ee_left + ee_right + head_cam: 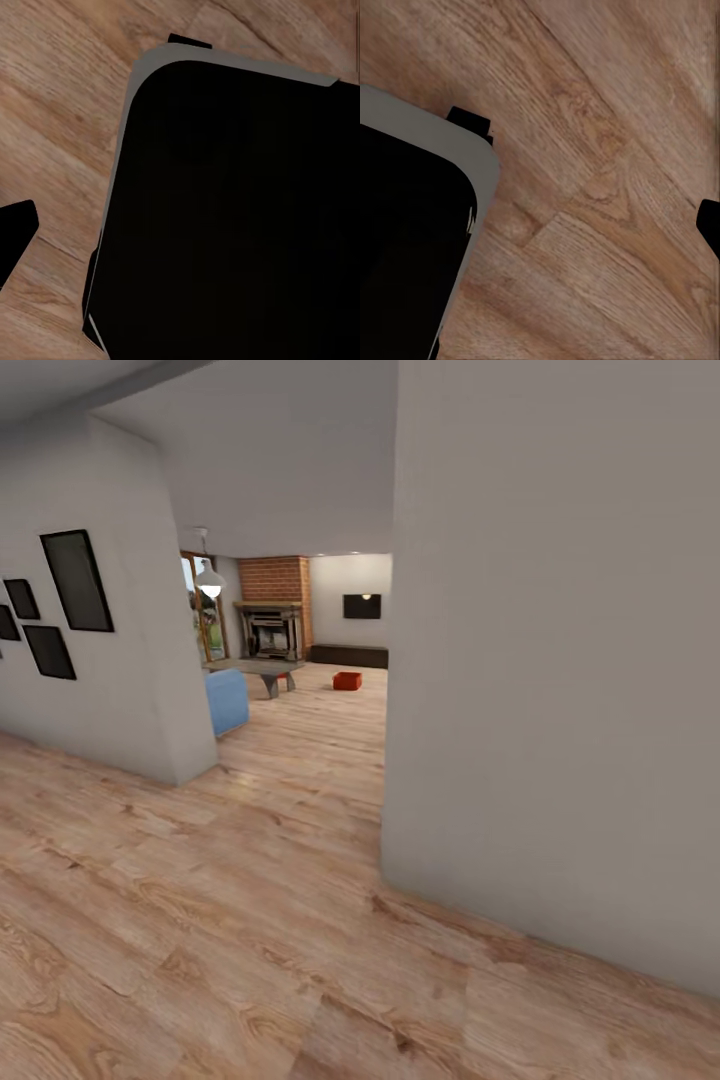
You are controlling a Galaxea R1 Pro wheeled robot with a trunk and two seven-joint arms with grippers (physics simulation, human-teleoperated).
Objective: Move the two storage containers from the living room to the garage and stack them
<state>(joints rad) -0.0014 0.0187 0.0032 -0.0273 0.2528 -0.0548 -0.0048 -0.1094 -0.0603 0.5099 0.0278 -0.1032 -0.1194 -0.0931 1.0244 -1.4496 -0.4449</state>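
Wrist views first, since that's where you'd hope to read the jaws: honestly I can't tell if either gripper is open or closed. Both cameras look down at the light wood plank floor (pixel 600 187) with a big black rounded slab with a grey rim (pixel 225 210) taking up much of the picture, looks like part of the robot's own body to me. There are dark slivers at the edges, maybe fingertips, but not enough to judge anything. Nothing orange near either one, so my guess is both arms are carrying nothing.

Moving outward to the head view: we're standing in a hallway, a white wall (pixel 560 680) close on the right and another wall with black picture frames (pixel 75 580) on the left. Through the gap between them you can see the living room: brick fireplace (pixel 270 622), black TV (pixel 362 606), a bit of blue sofa (pixel 227 700). One storage container (pixel 347 680) sits on the planks way down there, near the coffee table. Can't spot the second one.

So progress-wise, I'd call it barely started. That bin is unmoved, no garage in sight, all the hauling and stacking left to do.
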